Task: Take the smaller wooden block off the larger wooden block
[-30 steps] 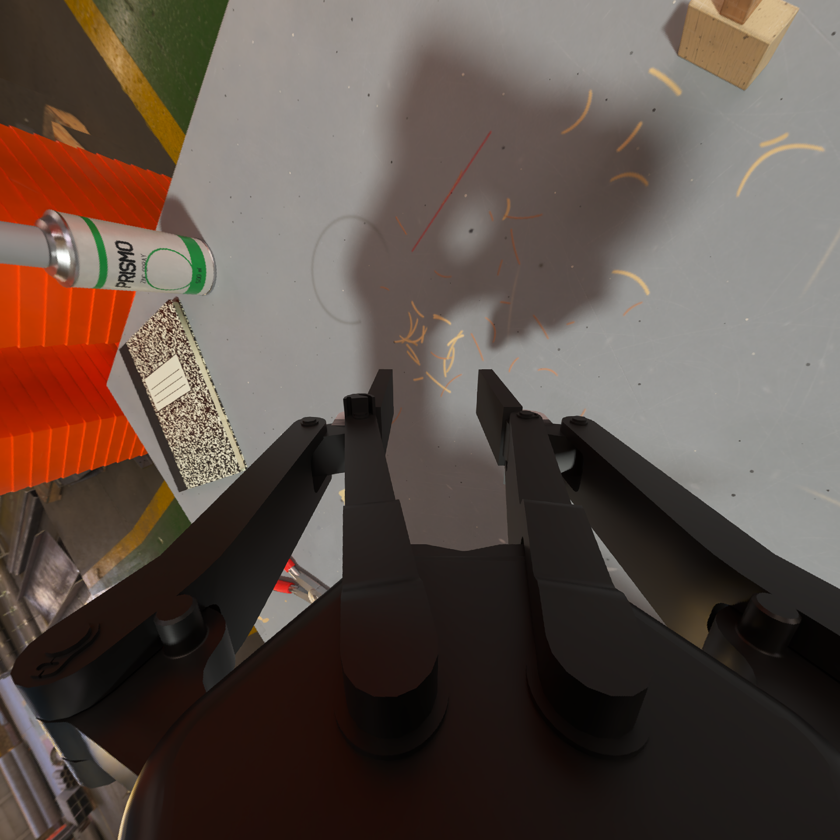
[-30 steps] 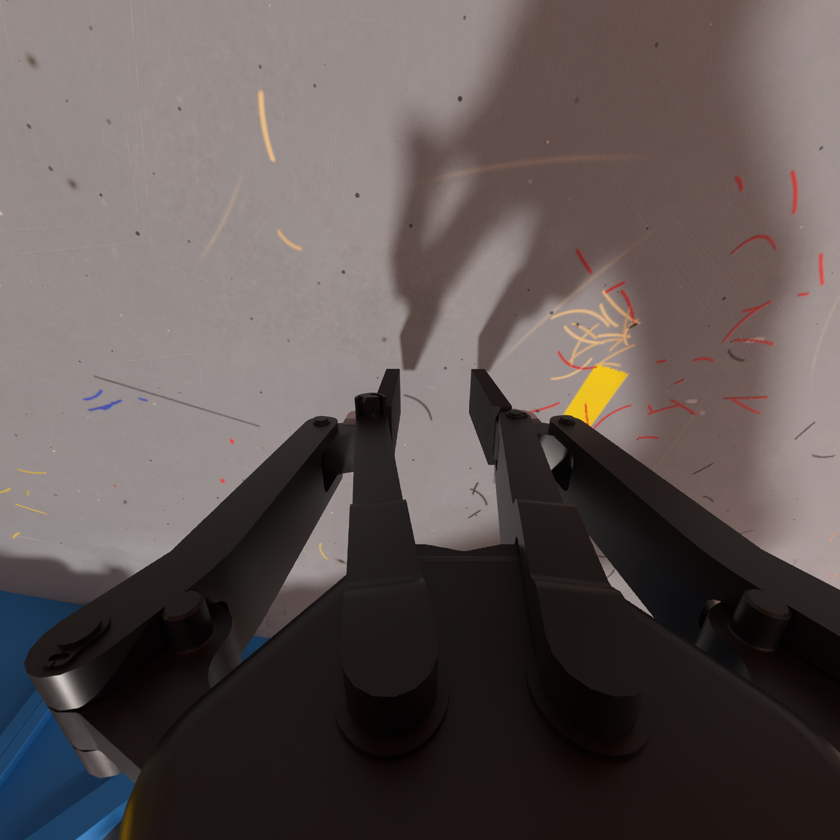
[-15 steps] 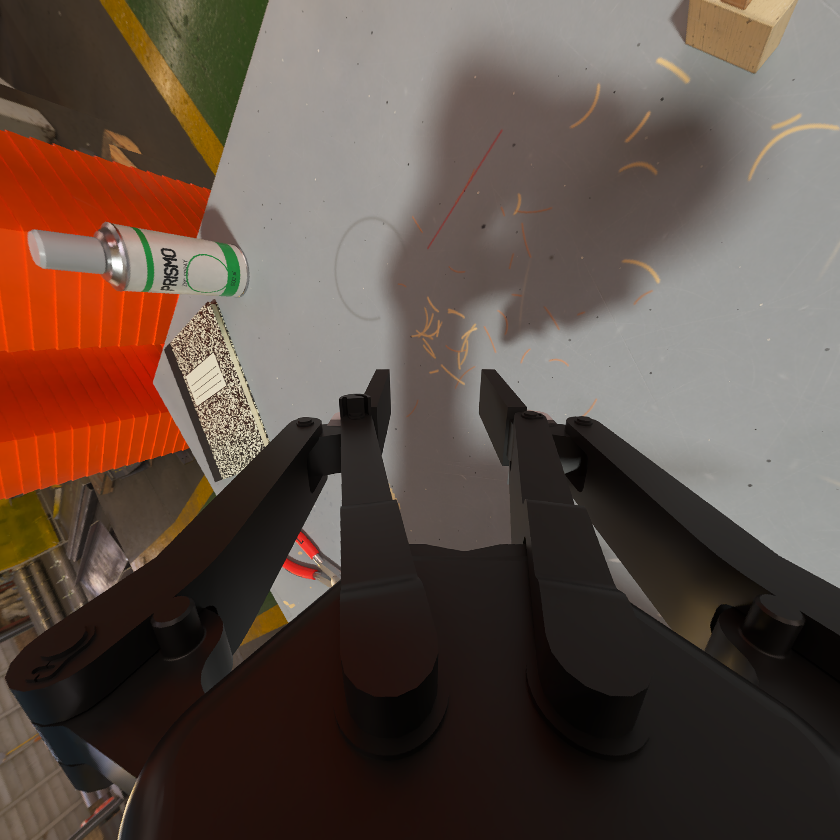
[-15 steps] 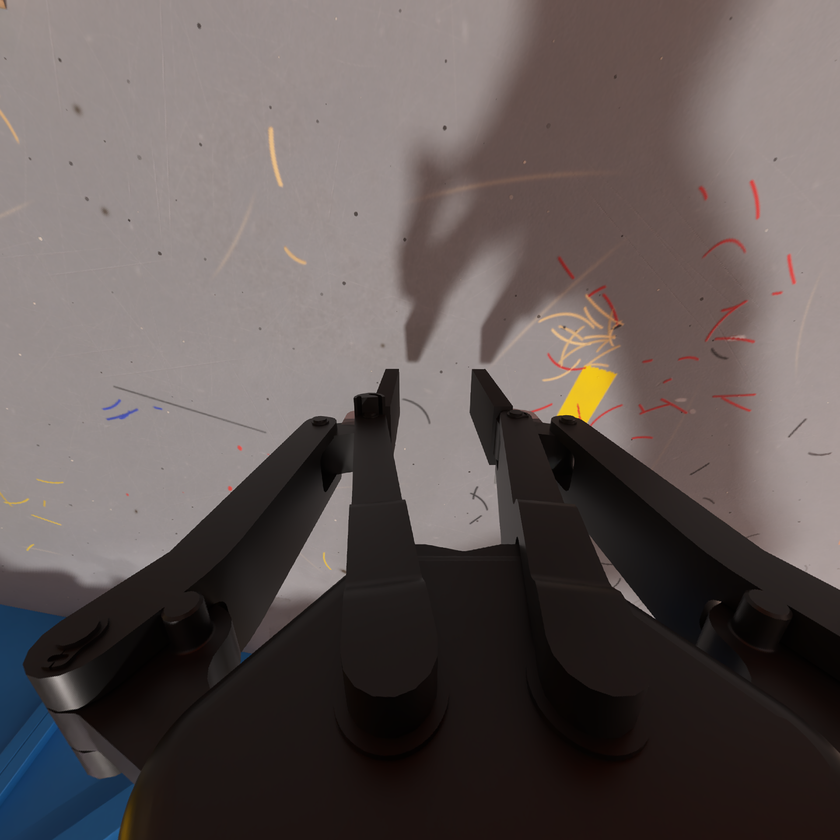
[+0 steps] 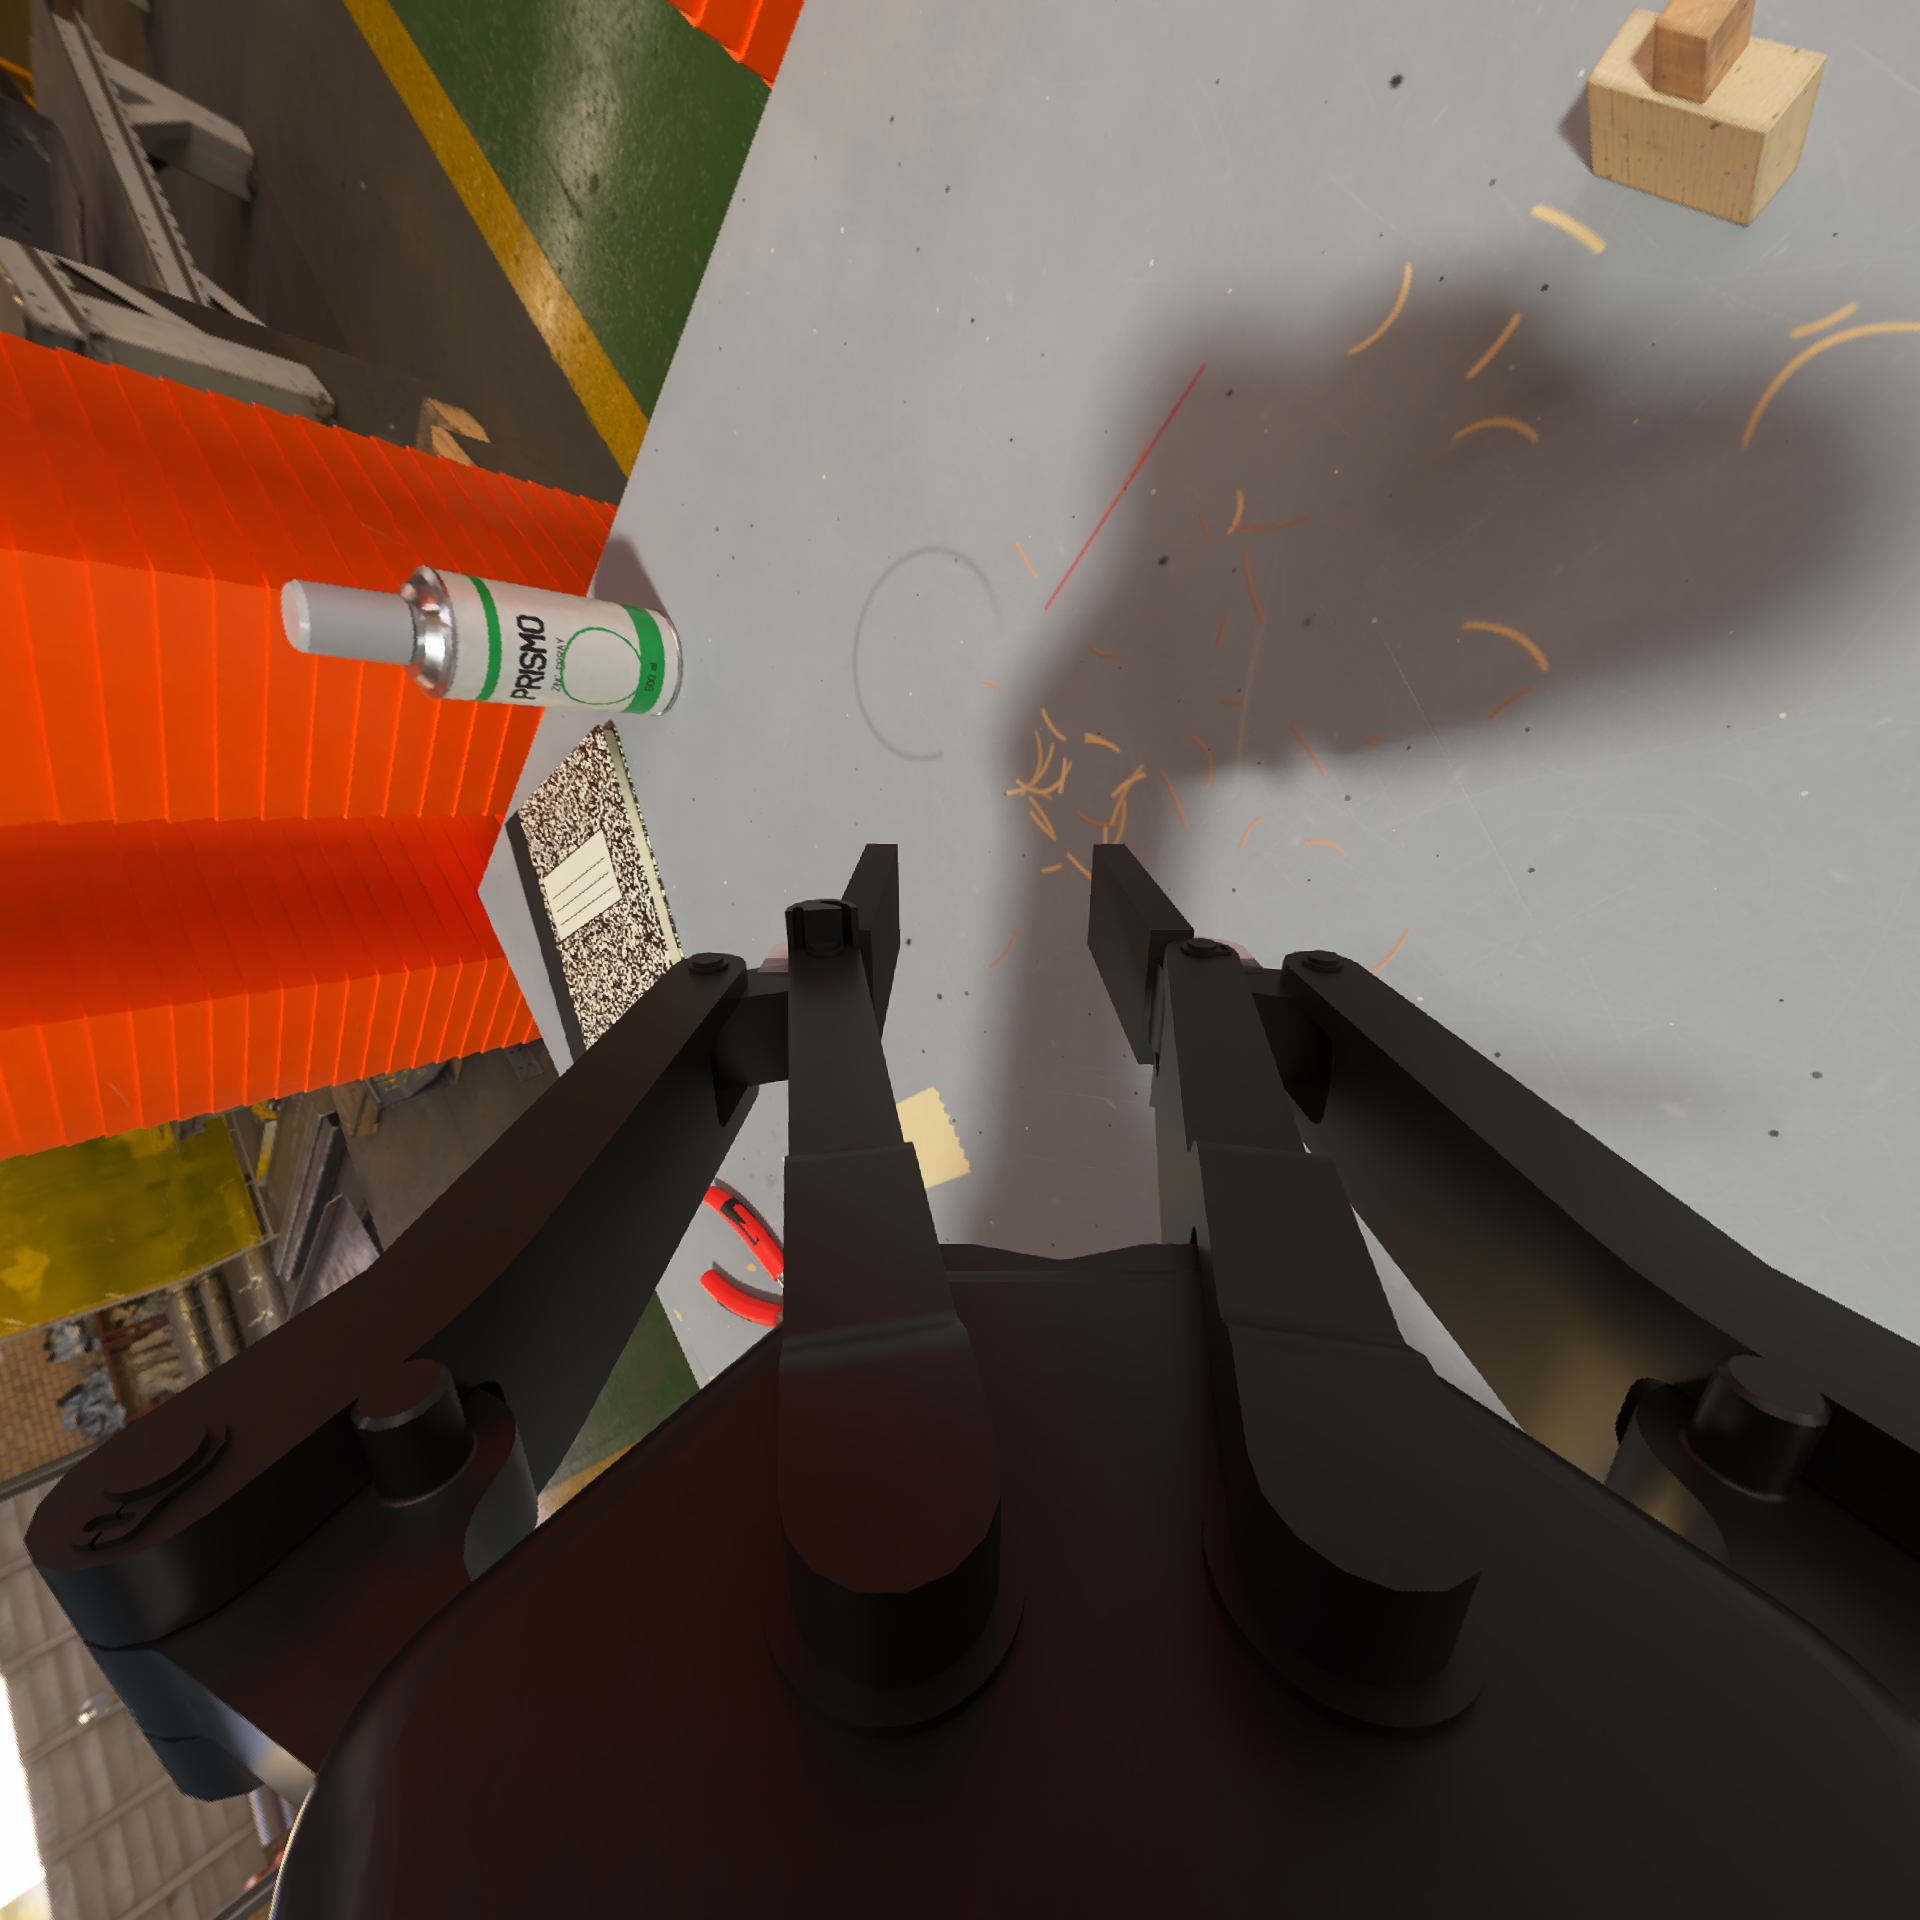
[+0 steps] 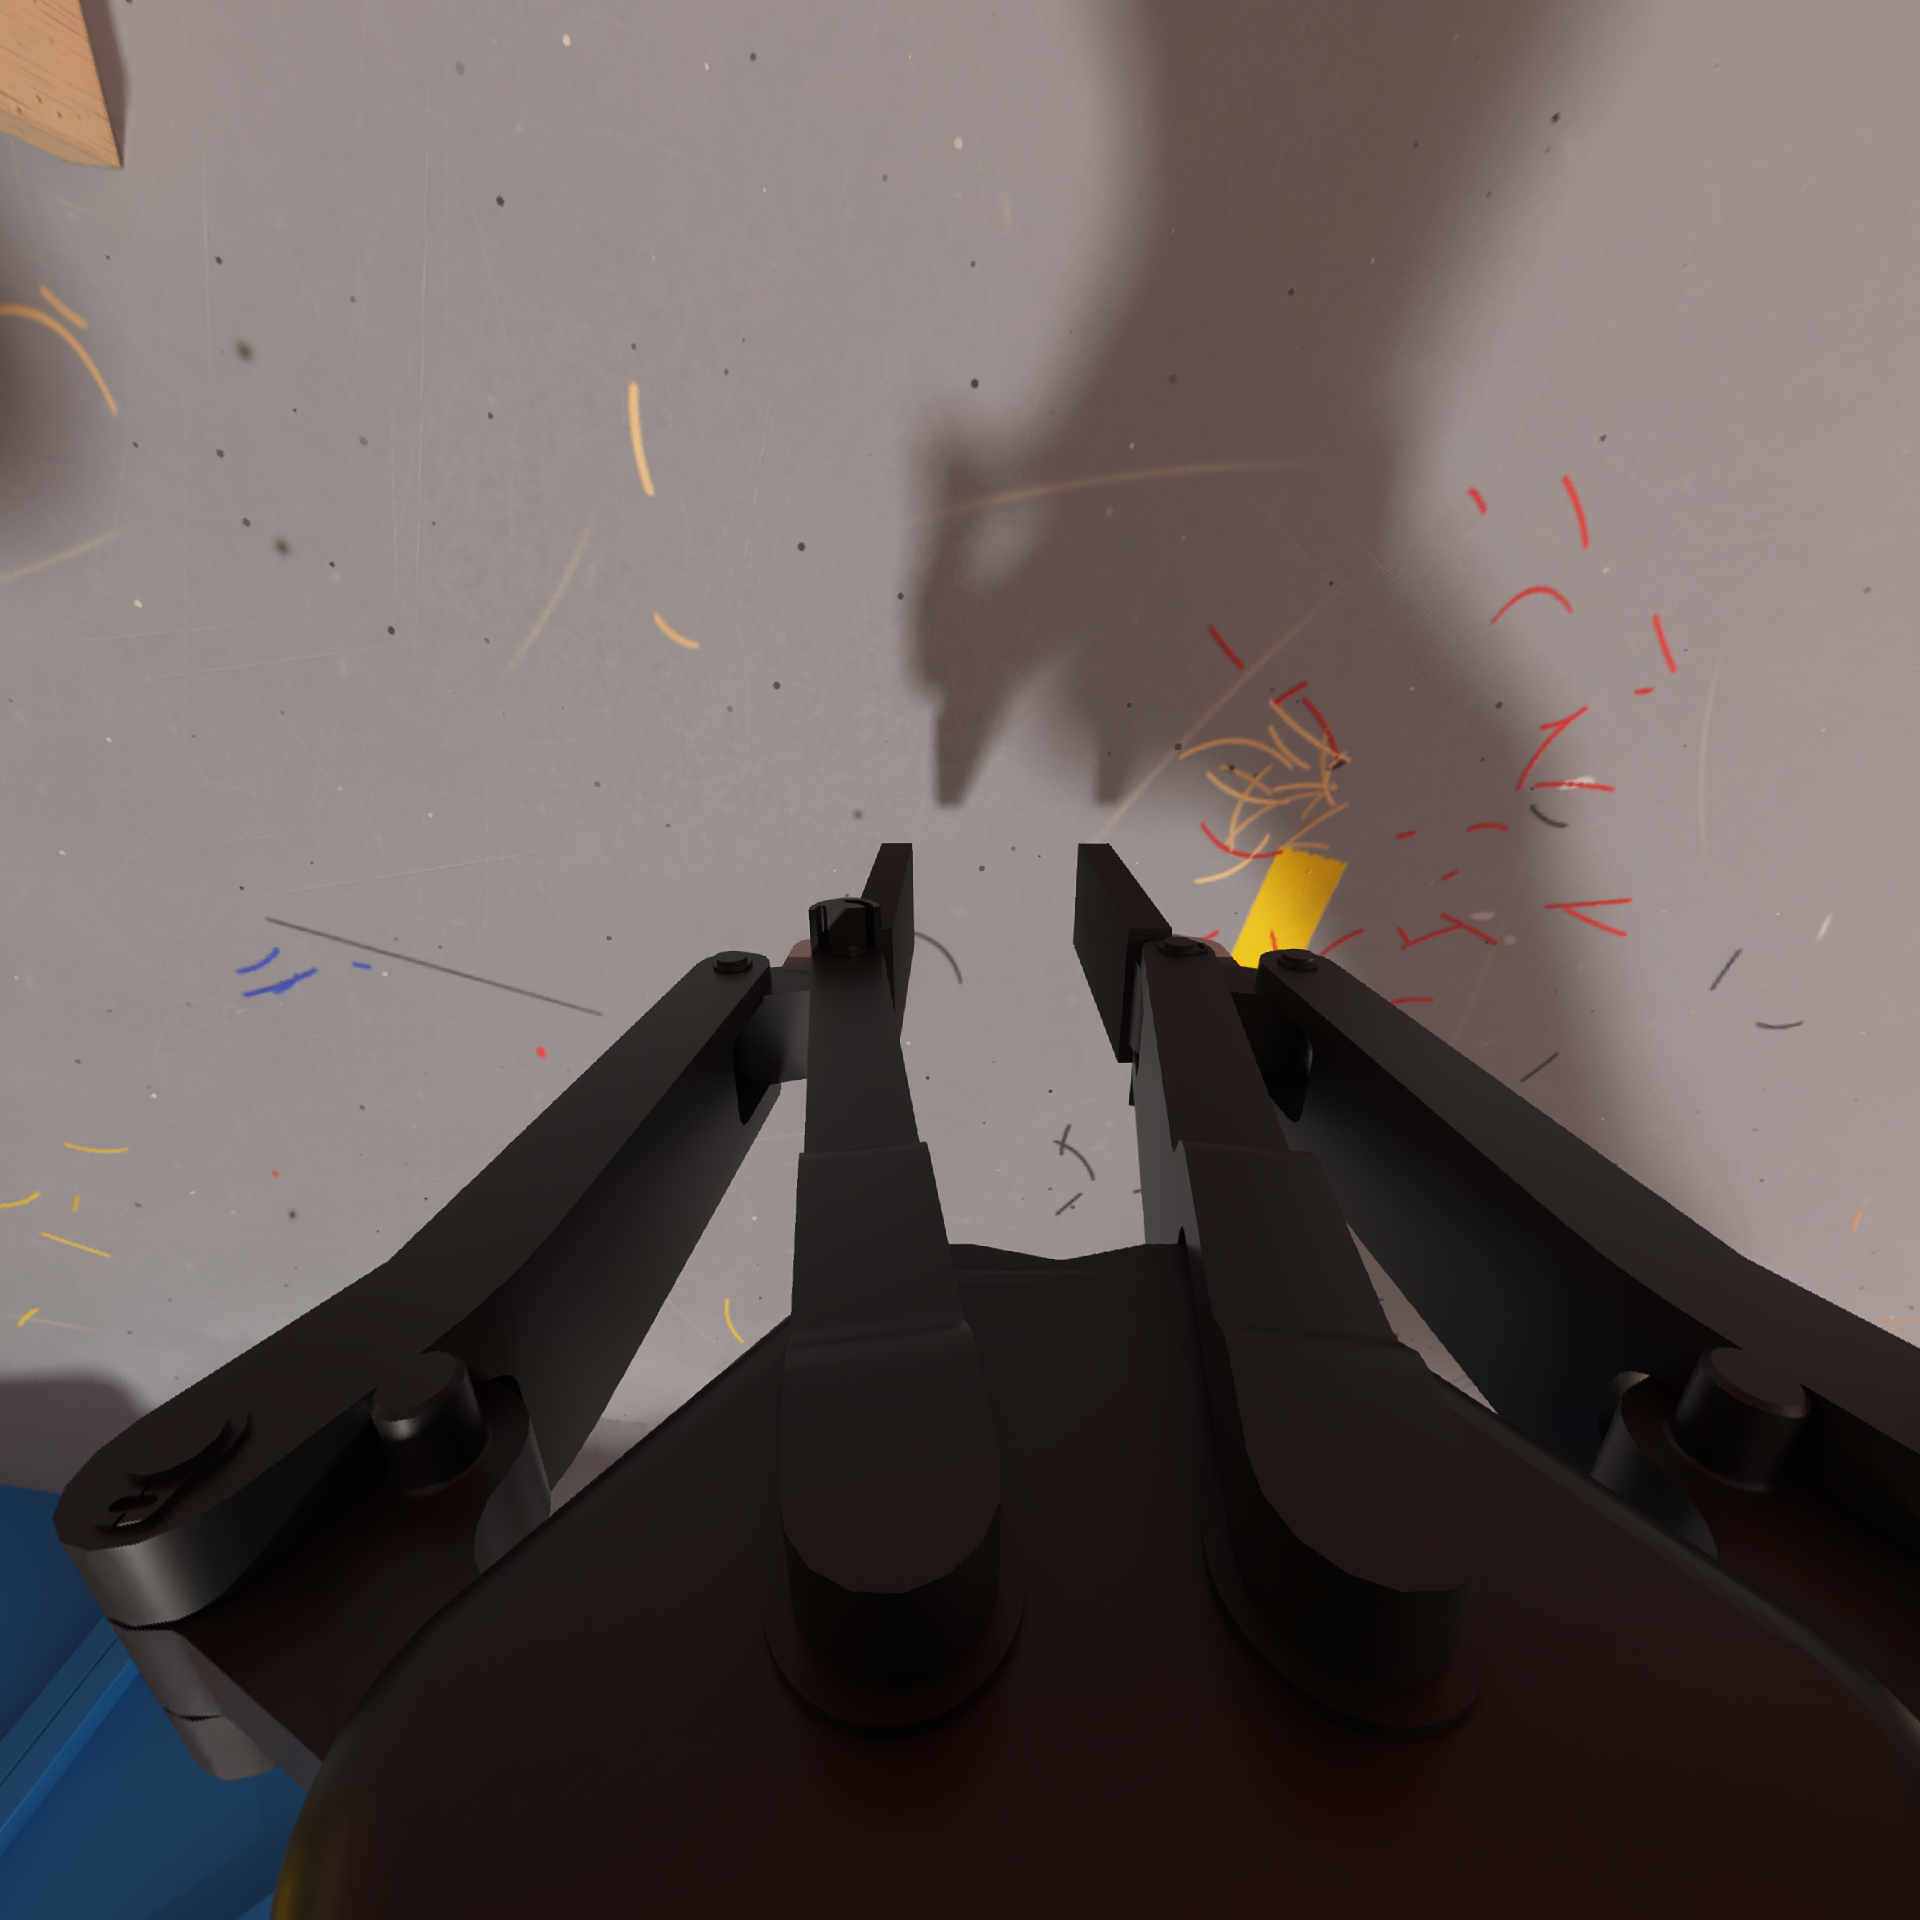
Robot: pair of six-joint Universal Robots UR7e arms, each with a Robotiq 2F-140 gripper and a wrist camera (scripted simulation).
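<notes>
A large pale wooden block [image 5: 1704, 130] stands on the grey table at the top right of the left wrist view. A smaller reddish-brown wooden block [image 5: 1702, 42] sits on top of it, partly cut off by the frame's top edge. My left gripper [image 5: 992, 883] is open and empty, high above the table and far short of the blocks. My right gripper [image 6: 992, 878] is open and empty above bare table. A corner of the large block [image 6: 57, 88] shows at the top left of the right wrist view.
A white spray can with green bands [image 5: 499, 649] and a speckled notebook [image 5: 597, 894] lie near the table's left edge. Red-handled pliers [image 5: 743, 1262] and a beige scrap [image 5: 935, 1138] lie under the left gripper. Orange barriers [image 5: 229, 831] stand beyond the edge. A yellow strip [image 6: 1288, 899] lies by the right gripper.
The left gripper has risen and turned, so the can, notebook and blocks shifted in view and more floor shows. The right gripper rose slightly; the block's corner entered its view. Both stayed open.
</notes>
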